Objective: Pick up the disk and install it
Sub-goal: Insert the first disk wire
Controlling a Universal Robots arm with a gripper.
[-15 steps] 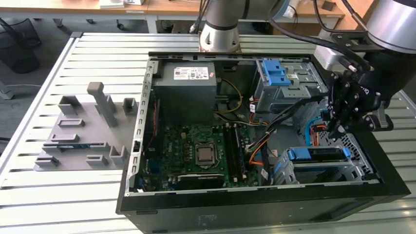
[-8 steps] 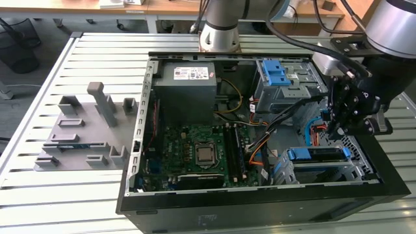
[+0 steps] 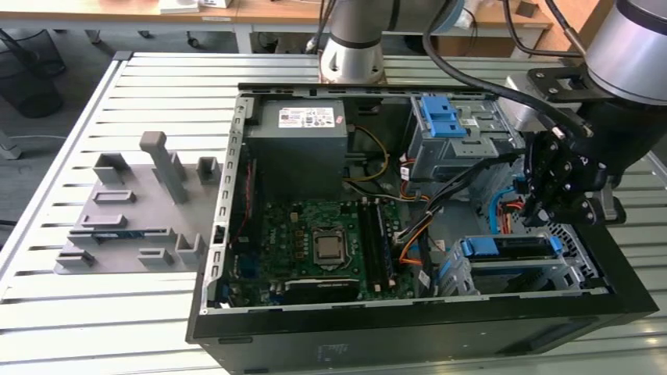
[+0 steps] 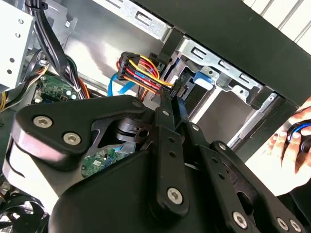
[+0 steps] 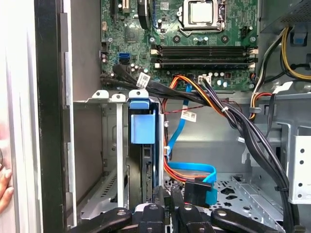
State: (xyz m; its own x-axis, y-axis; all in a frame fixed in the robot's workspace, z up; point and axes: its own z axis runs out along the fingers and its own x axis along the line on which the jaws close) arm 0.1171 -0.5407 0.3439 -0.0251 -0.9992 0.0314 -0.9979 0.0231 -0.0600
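1. Your gripper (image 3: 563, 205) hangs inside the open computer case (image 3: 417, 332), at the exterior view's right, low over the drive bay (image 3: 521, 269). That puts it right beside the slot where the disk goes.
2. The disk (image 5: 143, 145) is standing on edge in that bay, its blue plastic bracket (image 5: 142, 127) facing out, so it looks slid most of the way home; I can't tell whether it has clicked in fully.
3. In the first wrist view the jaws look drawn together, the fingertips (image 5: 167, 200) sitting just at the disk's near edge. Whether they pinch it or merely press on it, I cannot tell.
4. The orange and blue cables (image 5: 192, 167) loop right beside the bay, and a black plug (image 5: 195, 190) lies near your fingertips. There is little room between cables and cage wall.
5. The grey power box (image 3: 304, 148) and the cage with blue latches (image 3: 443, 121) sit well apart, untouched.
6. A person's hand (image 4: 291, 143) is outside the case, in the second wrist view.
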